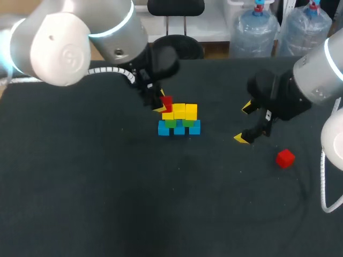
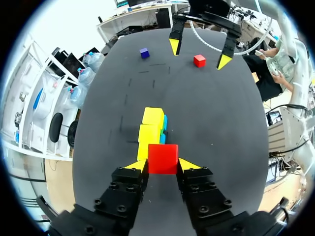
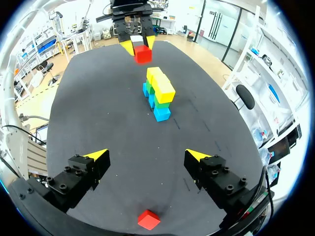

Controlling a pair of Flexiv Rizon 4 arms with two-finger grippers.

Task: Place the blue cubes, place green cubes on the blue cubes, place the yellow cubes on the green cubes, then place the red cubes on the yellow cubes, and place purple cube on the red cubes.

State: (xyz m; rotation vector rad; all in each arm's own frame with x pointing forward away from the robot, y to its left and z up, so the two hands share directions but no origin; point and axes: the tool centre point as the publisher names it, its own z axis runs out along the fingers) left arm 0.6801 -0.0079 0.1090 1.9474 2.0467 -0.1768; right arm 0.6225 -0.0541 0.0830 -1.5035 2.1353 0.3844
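Note:
A small pyramid stands mid-table: blue cubes [image 1: 179, 129] at the bottom, green cubes [image 1: 170, 123] on them and three yellow cubes [image 1: 179, 111] on top. My left gripper [image 1: 162, 105] is shut on a red cube [image 1: 167, 100] [image 2: 163, 158] right over the left end of the yellow row [image 2: 149, 132]; whether the cube touches the row I cannot tell. My right gripper [image 1: 245, 123] [image 3: 147, 156] hangs open and empty to the right of the pyramid. A second red cube [image 1: 285, 158] [image 3: 148, 219] lies on the table beside it. A purple cube [image 2: 144, 52] lies far to the right of the pyramid.
The black table [image 1: 107, 203] holds only these cubes. From the right wrist view the pyramid [image 3: 161, 98] stands ahead of the open fingers, with my left gripper [image 3: 141, 46] behind it.

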